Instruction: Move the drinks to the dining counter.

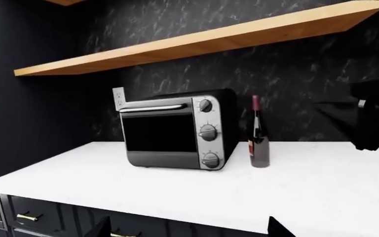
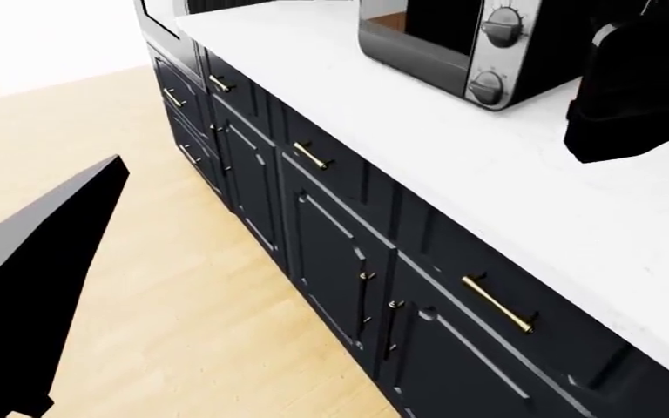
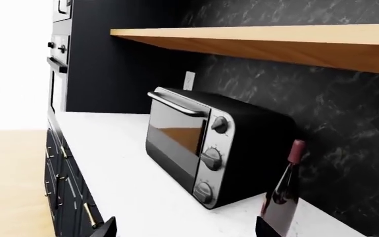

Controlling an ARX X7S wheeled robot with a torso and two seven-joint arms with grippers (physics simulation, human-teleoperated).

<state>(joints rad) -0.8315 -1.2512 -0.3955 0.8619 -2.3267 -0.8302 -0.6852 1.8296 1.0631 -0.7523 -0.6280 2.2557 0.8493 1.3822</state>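
Note:
The tall dark-red wine bottle (image 1: 258, 134) stands upright on the white marble counter (image 1: 176, 182), just beside the toaster oven (image 1: 176, 129). It also shows in the right wrist view (image 3: 285, 197), close to one fingertip. My left gripper (image 1: 188, 231) is open and empty, off the counter's front edge and well short of the bottle. My right gripper (image 3: 186, 229) is open and empty above the counter, with the bottle close to one fingertip. The water bottle, the milk carton and the dining counter are out of view.
A wooden shelf (image 1: 203, 42) hangs above the counter against a dark marble wall. Dark cabinets with gold handles (image 2: 311, 157) run under the counter; wooden floor (image 2: 160, 261) lies in front. My right arm (image 2: 643, 83) reaches over the counter near the oven (image 2: 462, 43).

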